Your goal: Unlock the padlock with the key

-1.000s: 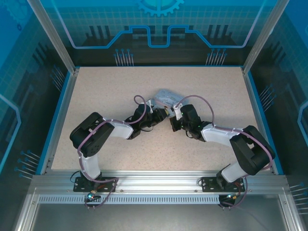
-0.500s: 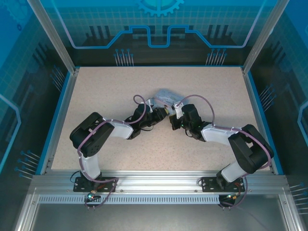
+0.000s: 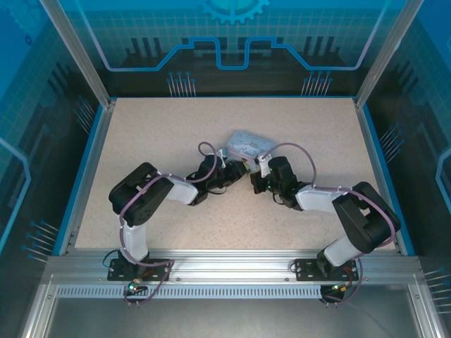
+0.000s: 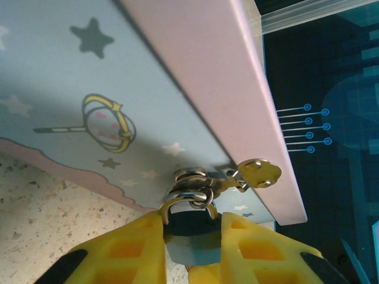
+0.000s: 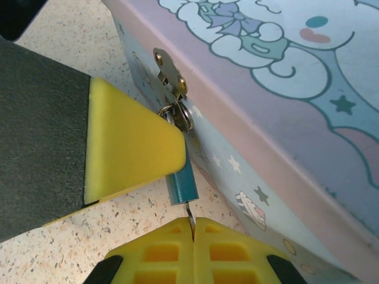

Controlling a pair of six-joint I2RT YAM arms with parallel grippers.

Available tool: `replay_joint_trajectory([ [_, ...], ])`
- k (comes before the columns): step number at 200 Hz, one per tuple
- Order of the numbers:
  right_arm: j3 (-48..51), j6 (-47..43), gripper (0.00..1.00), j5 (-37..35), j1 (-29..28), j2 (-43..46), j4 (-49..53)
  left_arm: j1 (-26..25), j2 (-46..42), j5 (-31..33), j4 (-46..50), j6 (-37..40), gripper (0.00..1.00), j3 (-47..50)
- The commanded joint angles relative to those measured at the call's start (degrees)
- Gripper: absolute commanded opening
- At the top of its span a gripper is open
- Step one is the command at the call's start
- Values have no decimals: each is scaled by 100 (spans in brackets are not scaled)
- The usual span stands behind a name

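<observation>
- Centrally on the table, the two arms meet nose to nose at the near edge of a tin.
- Left gripper: narrow, with its yellow fingers clamped on either side of the padlock.
- The shackle is threaded through the ring of the hasp on the tin's front wall. Cannot tell whether it is latched.
- Seen from the right wrist, the padlock's teal body hangs below the hasp, close against the tin's pale blue side. One left finger lies flat along it.
- Right gripper: pinched all but shut, its pads meeting on the key.
- The key's thin blade runs up from the pads into the underside of the padlock body.
- The tin's lid is down, and the tin rests on the speckled table.
</observation>
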State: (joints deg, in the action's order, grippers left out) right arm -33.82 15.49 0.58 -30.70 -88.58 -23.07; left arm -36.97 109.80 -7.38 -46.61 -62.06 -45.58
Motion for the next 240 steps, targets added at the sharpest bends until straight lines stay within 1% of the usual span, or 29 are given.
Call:
replay_joint_trajectory([
  [1, -195, 86, 0, 73, 20, -134, 118, -86, 165, -142, -30, -93, 29, 76],
  [26, -221, 155, 0, 38, -20, -221, 392, -91, 83, -84, 15, -55, 37, 135],
  [40, -196, 223, 0, 26, -33, -238, 442, -82, -21, -7, 70, 6, 39, 217],
  [51, -185, 257, 0, 61, -48, -239, 468, -65, -137, 46, 102, 57, 42, 293],
  [77, -217, 373, 0, 84, -90, -213, 574, 31, -446, 156, 126, 91, 53, 554],
  [92, -255, 445, 0, 123, -150, -183, 636, 127, -614, 218, 81, 57, 55, 770],
  [109, -302, 562, 0, 144, -187, -147, 724, 254, -700, 177, -120, -113, 56, 1013],
  [122, -331, 739, 0, 185, -202, -118, 727, 303, -672, 120, -421, -320, 53, 1192],
  [136, -322, 978, 0, 181, -233, -41, 732, 296, -613, 67, -675, -500, 51, 1286],
  [144, -309, 1061, 0, 188, -248, 10, 867, 287, -588, 53, -759, -607, 51, 1313],
  [181, -302, 1461, 0, 280, -261, 148, 903, 214, -267, -9, -1394, -1079, 51, 1309],
  [210, -309, 1632, 0, 309, -313, 73, 859, 39, -111, 0, -1488, -1208, 51, 1168],
  [240, -335, 1703, 0, 357, -332, 47, 848, -29, -31, 26, -1518, -1267, 51, 1098],
])
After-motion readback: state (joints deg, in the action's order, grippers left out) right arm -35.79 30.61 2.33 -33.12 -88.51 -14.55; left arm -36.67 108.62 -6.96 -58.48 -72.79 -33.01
